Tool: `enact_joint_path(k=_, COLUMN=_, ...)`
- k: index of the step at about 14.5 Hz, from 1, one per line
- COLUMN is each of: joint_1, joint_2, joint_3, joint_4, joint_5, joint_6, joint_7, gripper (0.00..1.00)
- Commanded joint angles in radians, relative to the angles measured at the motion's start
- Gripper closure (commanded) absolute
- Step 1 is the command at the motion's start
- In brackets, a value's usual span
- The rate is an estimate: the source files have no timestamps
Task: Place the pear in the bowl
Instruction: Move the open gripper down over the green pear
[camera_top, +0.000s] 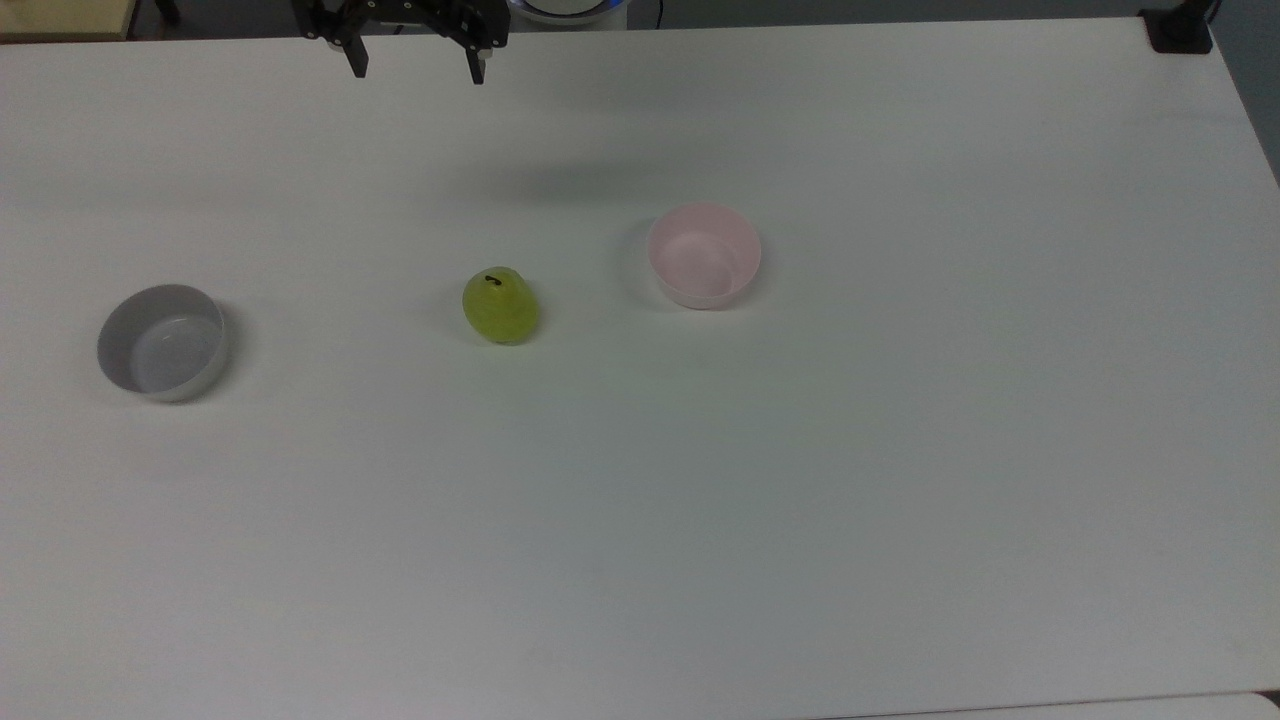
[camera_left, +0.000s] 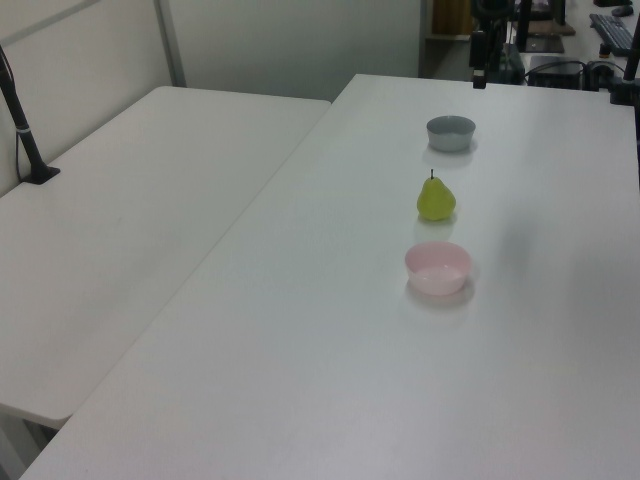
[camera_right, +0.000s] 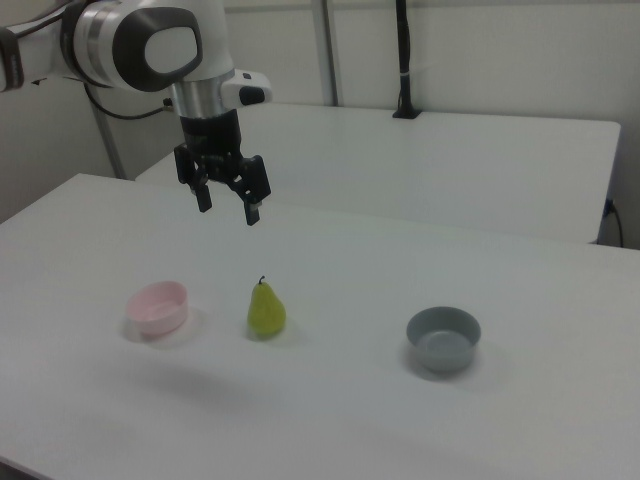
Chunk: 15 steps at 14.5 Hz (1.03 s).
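Tool open, aloft; one pear, two bowls: pink bowl, grey bowl.

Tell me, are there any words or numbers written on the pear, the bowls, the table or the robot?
None: no word, number, label or sign can be read anywhere.
pear: plain yellow-green skin, dark stem, no sticker.
pink bowl: plain, no print.
grey bowl: plain, no print.
white table: bare, no marks.
robot arm and its open gripper: no readable brand or lettering.
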Motion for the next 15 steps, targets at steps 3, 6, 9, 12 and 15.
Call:
enact_joint_path(k=3, joint_1=-0.029, joint_2=-0.010, joint_3=-0.010, joint_4=0.019, joint_5=0.000, joint_6=-0.011, joint_7=0.002, gripper=0.00)
enact_joint_path(k=6, joint_1=-0.050, joint_2=-0.011, joint_3=-0.011, joint_4=0.019, joint_5=-0.001, joint_6=-0.009, joint_7=-0.001, gripper=0.00)
enact_joint_path(k=9, joint_1=-0.061, joint_2=-0.007, joint_3=-0.008, joint_4=0.036, joint_5=0.000, joint_6=-0.009, joint_7=-0.001, gripper=0.00)
enact_joint_path(k=12, joint_1=-0.066, joint_2=0.009, joint_3=0.002, joint_4=0.037, joint_5=0.000, joint_6=-0.009, joint_7=-0.027, gripper=0.00)
enact_joint_path(k=15, joint_1=-0.044, joint_2=0.032, joint_3=0.002, joint_4=0.039, joint_5=0.000, joint_6=0.004, joint_7=-0.029, gripper=0.00)
